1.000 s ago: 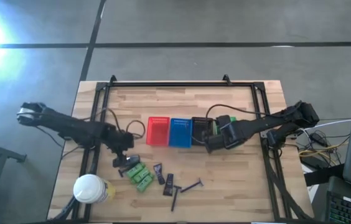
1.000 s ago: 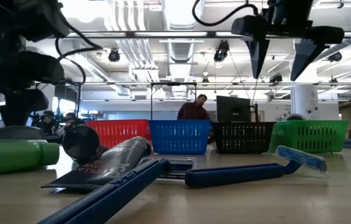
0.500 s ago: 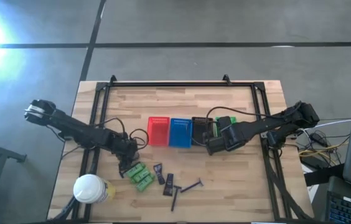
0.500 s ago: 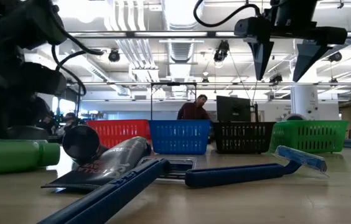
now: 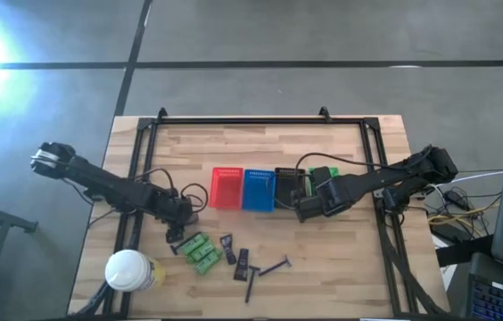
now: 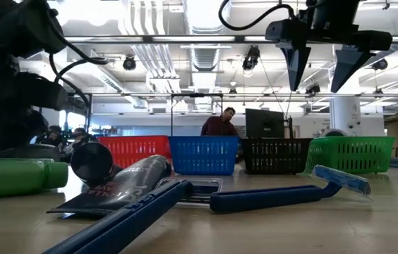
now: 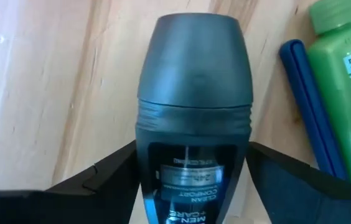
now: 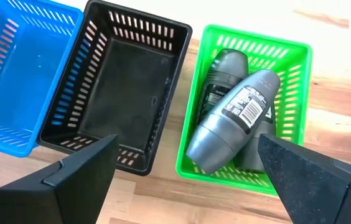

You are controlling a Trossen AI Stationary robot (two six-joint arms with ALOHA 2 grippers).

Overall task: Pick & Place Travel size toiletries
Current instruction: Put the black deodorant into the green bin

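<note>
In the left wrist view my left gripper is part open around a grey roll-on bottle beside a green bottle and a blue razor handle. From above, this gripper is at the left end of the toiletry cluster: green bottles, dark tubes, razors. My right gripper hangs wide open over the black basket and the green basket, which holds grey roll-ons. My left gripper has the roll-on's body, below the cap, between its two fingers, one on each flank. The fingers lie along the bottle, and its domed cap points away from the gripper. Whether the bottle is off the wood cannot be told.
A white-lidded yellow container stands near the table's near left corner. The red, blue, black and green baskets sit in a row mid-table. A black frame borders the table. A person stands in the room behind.
My left gripper dipped a little toward the near edge and the green bottles, then eased back slightly toward the far edge. My right arm kept still.
</note>
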